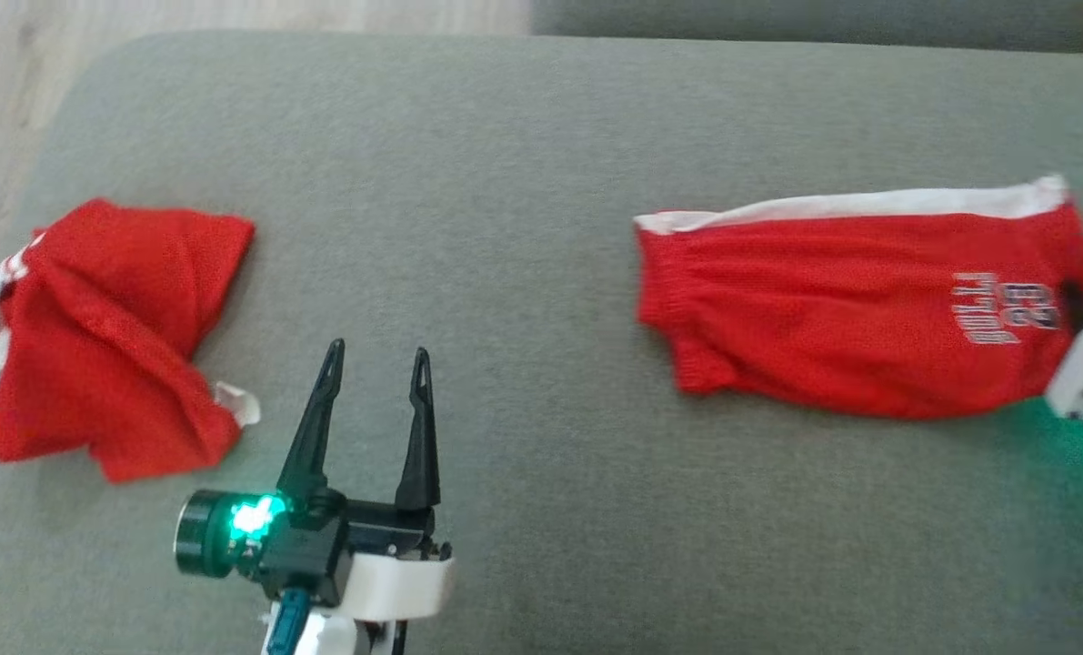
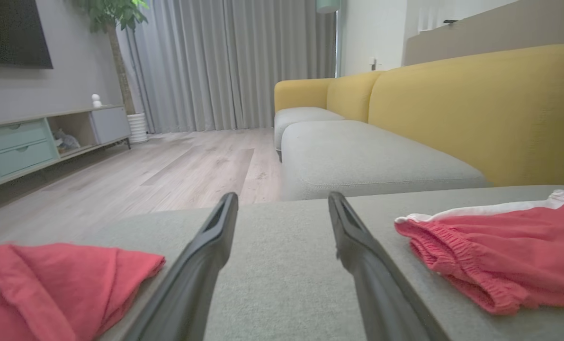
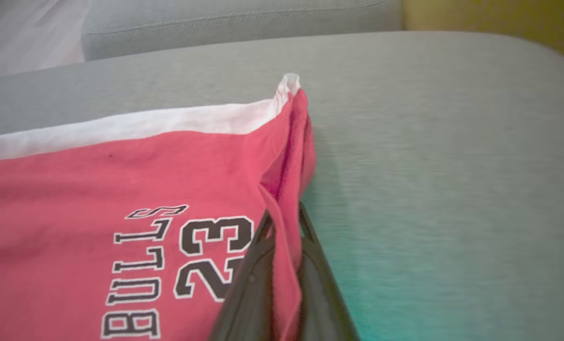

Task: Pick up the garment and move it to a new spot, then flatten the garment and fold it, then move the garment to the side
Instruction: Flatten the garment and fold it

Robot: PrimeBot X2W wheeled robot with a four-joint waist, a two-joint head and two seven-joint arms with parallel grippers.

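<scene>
Right gripper (image 3: 284, 222), jaws clamped on the edge of the red shorts (image 1: 832, 309), flat on the grey cushion (image 1: 523, 182) at right; my left gripper (image 1: 377, 350) hovers, jaws apart, near the crumpled red garment (image 1: 105, 337)

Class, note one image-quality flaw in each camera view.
Head view: slightly soft, green lamp glaring below the left gripper. Left wrist view: its fingers blurred, sofa sharper. Right wrist view: teal cast on the cushion beside the red shorts; right gripper out of focus.
</scene>
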